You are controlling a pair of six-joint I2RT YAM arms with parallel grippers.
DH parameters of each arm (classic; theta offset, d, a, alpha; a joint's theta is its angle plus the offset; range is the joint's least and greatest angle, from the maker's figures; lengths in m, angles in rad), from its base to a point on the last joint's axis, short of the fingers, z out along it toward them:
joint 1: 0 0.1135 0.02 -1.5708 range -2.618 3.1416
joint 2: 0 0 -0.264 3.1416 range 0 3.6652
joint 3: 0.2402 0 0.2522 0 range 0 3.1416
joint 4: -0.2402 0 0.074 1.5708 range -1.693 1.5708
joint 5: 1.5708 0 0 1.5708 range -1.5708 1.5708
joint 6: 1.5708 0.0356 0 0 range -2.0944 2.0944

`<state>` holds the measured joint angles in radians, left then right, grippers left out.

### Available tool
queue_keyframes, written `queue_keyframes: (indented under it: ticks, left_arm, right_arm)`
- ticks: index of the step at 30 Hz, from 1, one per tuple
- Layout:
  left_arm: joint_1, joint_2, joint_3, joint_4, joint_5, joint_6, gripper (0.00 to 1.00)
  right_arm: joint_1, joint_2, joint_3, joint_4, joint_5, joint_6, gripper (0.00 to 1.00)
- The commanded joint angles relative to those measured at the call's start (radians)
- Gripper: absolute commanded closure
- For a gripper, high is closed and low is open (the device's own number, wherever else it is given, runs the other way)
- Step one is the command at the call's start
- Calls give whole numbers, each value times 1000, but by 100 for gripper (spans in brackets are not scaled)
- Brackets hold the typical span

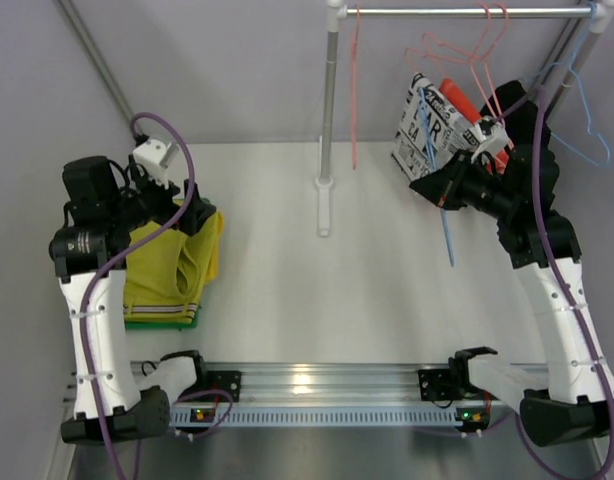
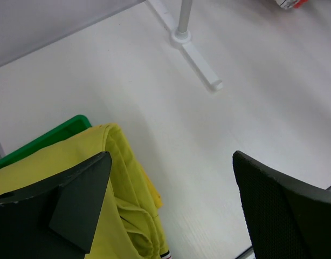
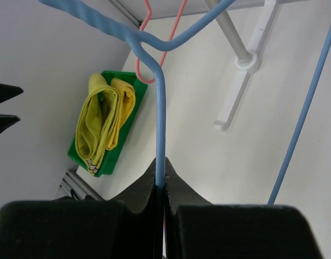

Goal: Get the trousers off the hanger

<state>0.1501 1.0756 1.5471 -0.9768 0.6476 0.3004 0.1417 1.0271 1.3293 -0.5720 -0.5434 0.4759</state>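
The two folded trousers lie in a green bin at the table's left. In the right wrist view the olive-yellow pair lies beside the bright yellow pair. My left gripper is open and empty high above them. In the left wrist view its fingers straddle the edge of the yellow cloth. My right gripper is shut on the wire of a bare blue hanger at the right, under the rail. The right wrist view shows the pads pinching the hanger wire.
A clothes rack stands mid-table with a pole and a white foot. On its rail hang pink hangers, a second blue hanger, a black-and-white printed cloth and a red-orange garment. Grey walls enclose the table.
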Motion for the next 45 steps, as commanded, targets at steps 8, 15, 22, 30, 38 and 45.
queue_keyframes:
  ticks: [8,15,22,30,38,45]
  left_arm:
    - [2,-109,-84,156,67,-159,1]
    - [3,-120,-96,234,-14,-248,1]
    - [2,-68,-81,224,-108,-296,1]
    - [2,-65,-105,237,-152,-353,1]
    - [2,-48,-96,198,-227,-351,1]
    - [2,-51,-101,176,-230,-316,1]
  right_arm:
    - [16,166,105,305,-124,329,100]
    - [48,376,335,385,-84,325,100]
    - [78,559,536,409,-41,309,100]
    - [90,755,746,451,-12,310,100]
    - [90,835,779,475,-18,334,100]
    - [90,737,622,497,-55,346,63]
